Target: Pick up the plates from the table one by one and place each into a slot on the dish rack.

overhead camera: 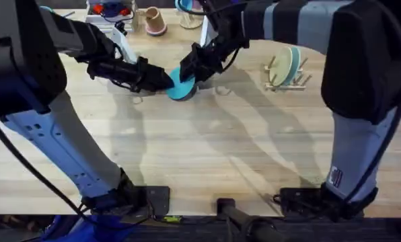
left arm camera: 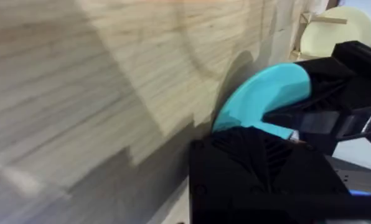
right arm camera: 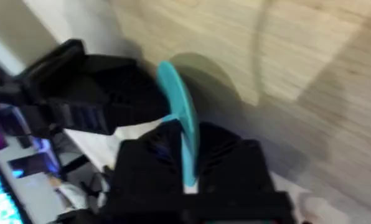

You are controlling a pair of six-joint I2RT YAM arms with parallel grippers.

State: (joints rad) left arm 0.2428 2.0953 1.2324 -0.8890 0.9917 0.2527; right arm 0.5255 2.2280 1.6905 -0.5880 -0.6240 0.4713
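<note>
Both the left gripper and right gripper clamp the turquoise plate between them, above the table.

Black fingers of both grippers cover much of the turquoise plate near the table's far edge, leaving its lower rim in view. At the dish rack, racked plates overlap, perhaps two; the count is unclear.

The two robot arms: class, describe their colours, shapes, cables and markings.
Both arms mix black joint housings with pale grey-blue tubular links. The left arm has a black cable trailing beside its lower link; the right arm carries a small white marking near its base. Each black tool is blocky, ribbed and two-fingered.
</note>
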